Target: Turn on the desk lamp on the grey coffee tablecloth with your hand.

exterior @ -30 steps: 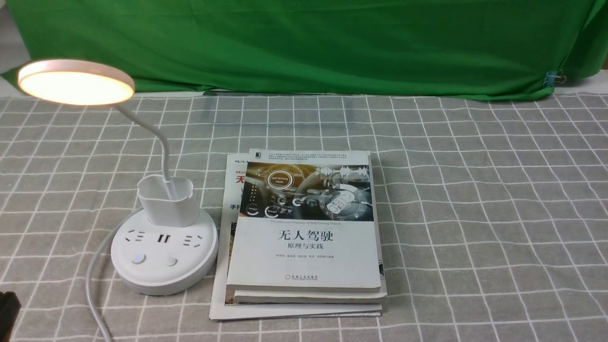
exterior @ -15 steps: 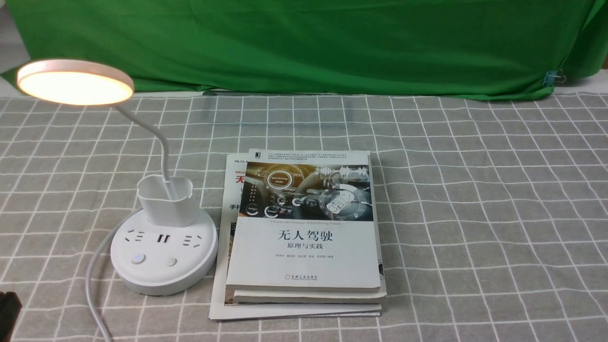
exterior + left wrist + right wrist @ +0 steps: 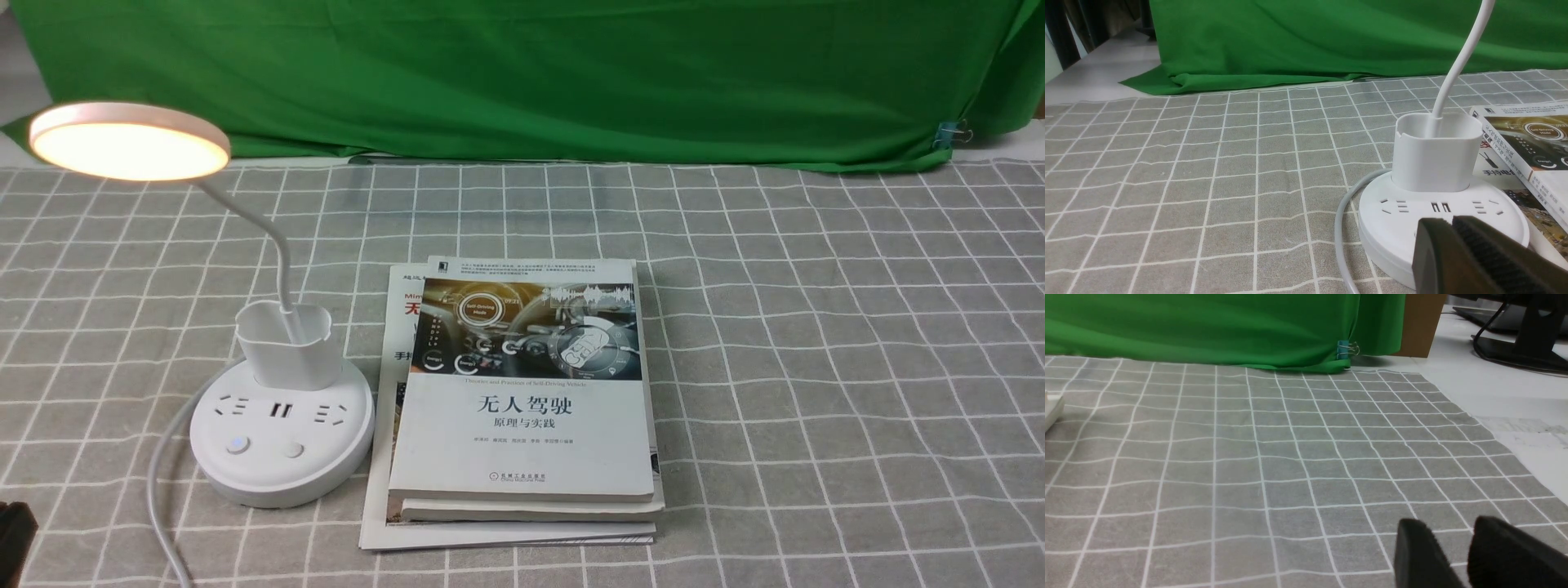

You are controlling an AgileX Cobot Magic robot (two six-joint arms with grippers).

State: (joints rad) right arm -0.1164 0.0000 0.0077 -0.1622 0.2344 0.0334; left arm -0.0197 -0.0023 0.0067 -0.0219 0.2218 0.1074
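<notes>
One desk lamp (image 3: pixel 282 433), lit with a warm glow, stands upright on the left part of the grey coffee tablecloth (image 3: pixel 816 367), just beside a stack of books. Its long way runs up from the round base: the pen cup (image 3: pixel 290 347) sits at the back of that base, and out of it the thin neck (image 3: pixel 282 261) climbs, then bends over to the left and slightly toward the backdrop. At the end of it the flat disc head (image 3: pixel 131 140) hangs well to the left of the base, almost level, its bright face turned down and tilted a little this way. Two buttons (image 3: pixel 265 447) sit on the near side of the base, facing me, and the left one shows a bluish light. A grey cord (image 3: pixel 155 482) leaves from behind and curls round the left side toward the near edge. The books (image 3: pixel 522 392) lie flat, covers up, and behind everything hangs a green cloth (image 3: pixel 522 82). As for the robot, the left jaws (image 3: pixel 1453 222) are closed with nothing between them, near the lamp base, while the right jaws (image 3: pixel 1447 522) stand apart over at the other side, holding nothing.
</notes>
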